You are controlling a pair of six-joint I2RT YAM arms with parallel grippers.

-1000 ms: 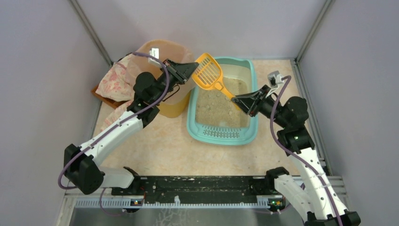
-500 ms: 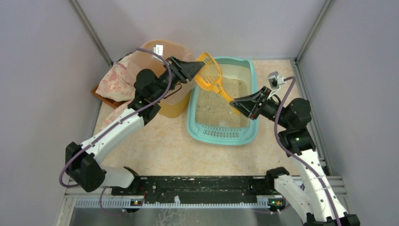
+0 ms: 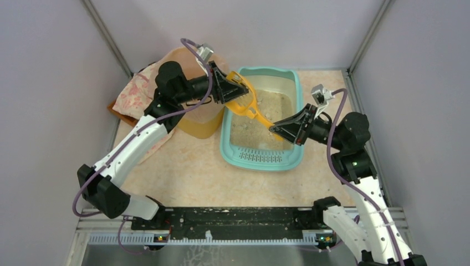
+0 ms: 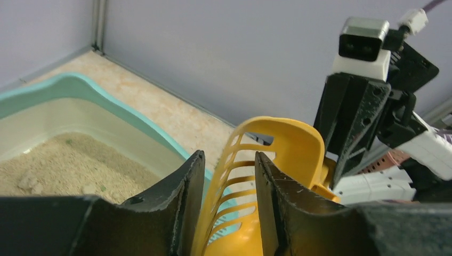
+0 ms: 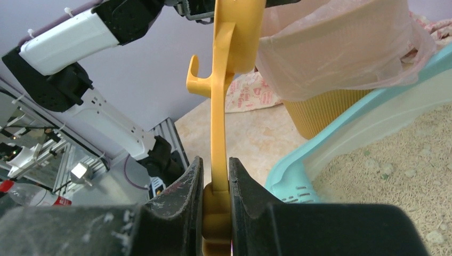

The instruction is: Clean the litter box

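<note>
The teal litter box (image 3: 260,160) sits at centre right, with beige litter (image 3: 252,128) inside and its slotted grille at the near end. Its rim also shows in the left wrist view (image 4: 80,85) and the right wrist view (image 5: 298,170). My right gripper (image 3: 275,128) (image 5: 215,160) is shut on the handle of a yellow slotted scoop (image 3: 246,105) (image 5: 218,133), holding it over the box's far left corner. My left gripper (image 3: 239,91) (image 4: 229,154) is shut on the scoop's slotted head (image 4: 282,144).
A round yellow bin (image 3: 194,124) with a peach bag liner (image 5: 341,48) stands just left of the litter box. A floral cloth (image 3: 133,94) lies left of the bin. Grey walls close in the sides and back.
My left gripper has swung right from over the bin onto the scoop's head. My right gripper has moved slightly towards the near side and turned, carrying the scoop with it.
</note>
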